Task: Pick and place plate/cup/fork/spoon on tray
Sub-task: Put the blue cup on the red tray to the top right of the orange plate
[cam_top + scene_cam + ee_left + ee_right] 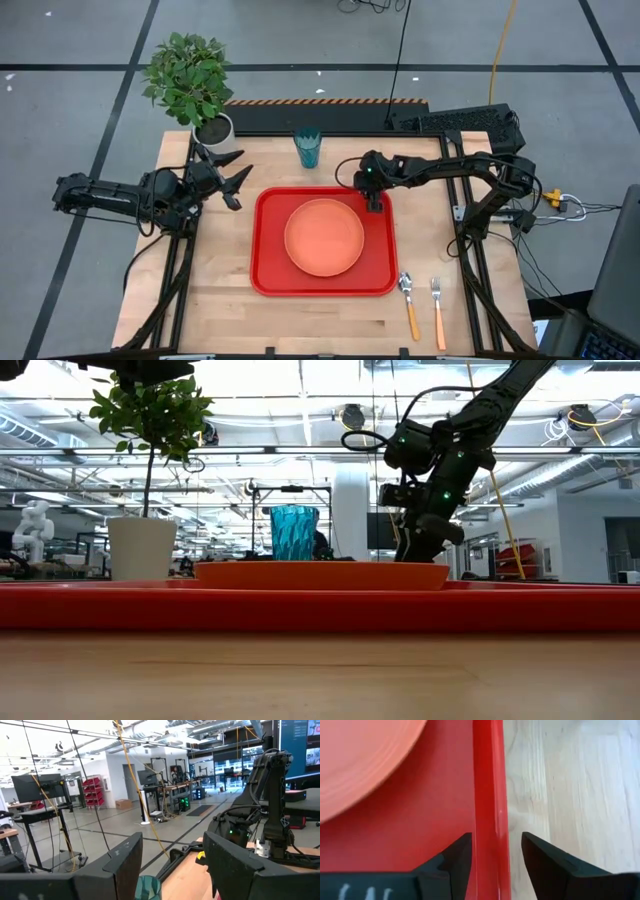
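I see the tray [268, 275] mid-table with the plate [324, 237] lying flat inside it. My right gripper [375, 204] sits low at the tray's far right corner, fingers [451, 859] parted a little and straddling the rim, gripping nothing; the plate is just beside it. The cup [308, 148] stands upright beyond the tray's far edge. Spoon [409, 303] and fork [437, 308] lie side by side on the wood right of the tray. My left gripper [232, 176] hovers partly open and empty near the tray's far left corner
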